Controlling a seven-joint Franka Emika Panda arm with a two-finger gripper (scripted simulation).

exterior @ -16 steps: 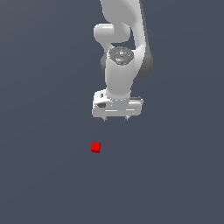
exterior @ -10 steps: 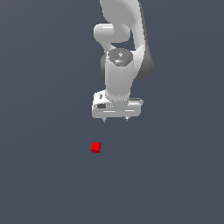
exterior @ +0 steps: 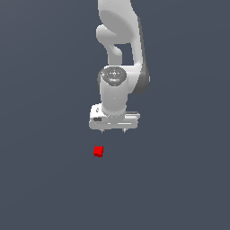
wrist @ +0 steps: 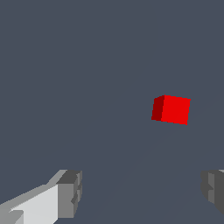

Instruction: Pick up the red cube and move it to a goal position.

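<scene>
Your claw (exterior: 113,130) hangs spread wide and empty above the tabletop (exterior: 45,179). The red cube (exterior: 98,151) lies on it just ahead, untouched. You have everything left: line up, descend, grip, lift, and carry to the goal.

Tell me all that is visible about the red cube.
The red cube is tiny, bright red, with plain flat faces; one side looks darker, in shade. It rests alone on the dark grey floor, turned slightly askew. Nothing touches it: the open gripper hangs apart from it, its fingers spread wide.
</scene>
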